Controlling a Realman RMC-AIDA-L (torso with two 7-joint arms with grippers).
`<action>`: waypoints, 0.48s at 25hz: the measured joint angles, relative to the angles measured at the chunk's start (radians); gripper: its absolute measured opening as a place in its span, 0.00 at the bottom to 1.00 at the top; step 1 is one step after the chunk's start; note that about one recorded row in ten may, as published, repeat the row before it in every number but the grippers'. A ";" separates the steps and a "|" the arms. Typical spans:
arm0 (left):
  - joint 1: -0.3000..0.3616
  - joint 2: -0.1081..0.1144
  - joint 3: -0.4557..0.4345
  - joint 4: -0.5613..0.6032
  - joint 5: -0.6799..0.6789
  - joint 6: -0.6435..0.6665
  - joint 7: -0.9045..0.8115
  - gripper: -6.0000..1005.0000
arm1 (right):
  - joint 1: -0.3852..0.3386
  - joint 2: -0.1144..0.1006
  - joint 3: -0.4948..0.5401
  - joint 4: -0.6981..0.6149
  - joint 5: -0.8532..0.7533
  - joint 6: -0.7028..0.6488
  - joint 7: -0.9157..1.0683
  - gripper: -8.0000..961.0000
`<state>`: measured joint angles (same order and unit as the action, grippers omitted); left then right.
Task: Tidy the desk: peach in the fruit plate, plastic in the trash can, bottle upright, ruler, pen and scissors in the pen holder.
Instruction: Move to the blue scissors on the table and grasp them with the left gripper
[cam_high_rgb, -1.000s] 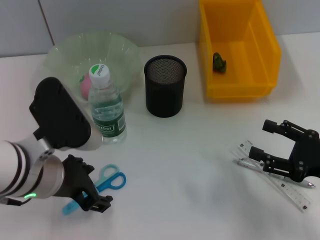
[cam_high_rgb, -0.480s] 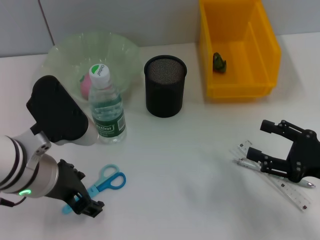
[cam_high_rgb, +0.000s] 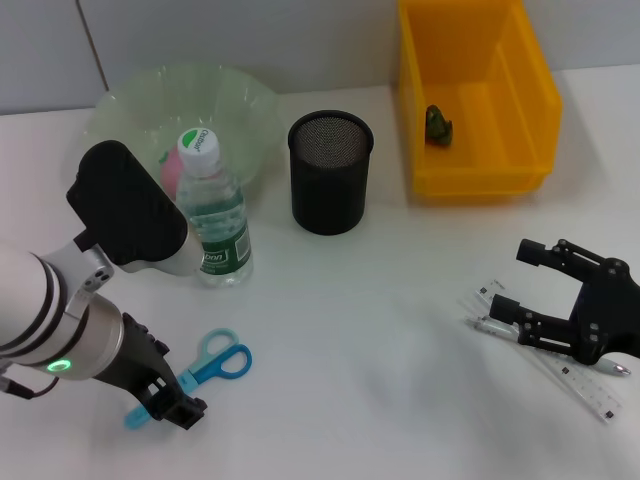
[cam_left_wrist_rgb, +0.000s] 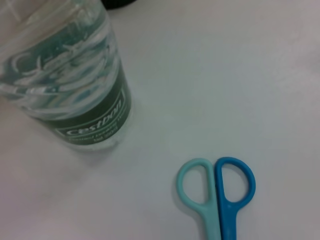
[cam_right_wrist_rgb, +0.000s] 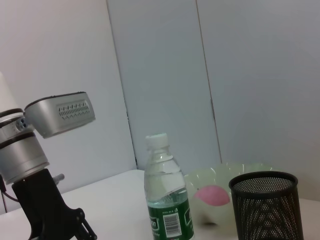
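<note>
Scissors step in hand: left gripper (cam_high_rgb: 172, 405) down at the blade end of the scissors (cam_high_rgb: 205, 365), lying flat on the surface just in front of the upright bottle (cam_high_rgb: 212, 212); jaws set about the blades, firm closure not discernible. Right gripper (cam_high_rgb: 553, 295) parked with jaws open over the ruler (cam_high_rgb: 585, 385) and pen (cam_high_rgb: 500, 327), well apart from the pen holder (cam_high_rgb: 330, 172). Next move judged to require a confirmed grip, a lift, and carriage past the bottle to the holder mouth.
</note>
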<state>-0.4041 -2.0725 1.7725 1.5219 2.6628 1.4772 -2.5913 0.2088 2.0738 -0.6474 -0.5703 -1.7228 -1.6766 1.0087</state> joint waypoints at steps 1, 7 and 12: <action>0.000 0.000 0.000 0.000 0.000 0.000 0.000 0.81 | 0.000 0.000 0.000 0.000 0.000 0.000 0.000 0.87; -0.029 0.000 0.000 -0.025 0.000 0.014 -0.015 0.81 | 0.001 0.000 -0.001 0.002 0.000 0.000 -0.001 0.87; -0.051 0.000 0.000 -0.050 0.000 0.017 -0.019 0.81 | 0.001 0.000 -0.002 0.003 0.000 0.000 -0.002 0.87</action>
<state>-0.4548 -2.0724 1.7728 1.4717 2.6630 1.4941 -2.6104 0.2101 2.0739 -0.6489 -0.5675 -1.7226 -1.6766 1.0065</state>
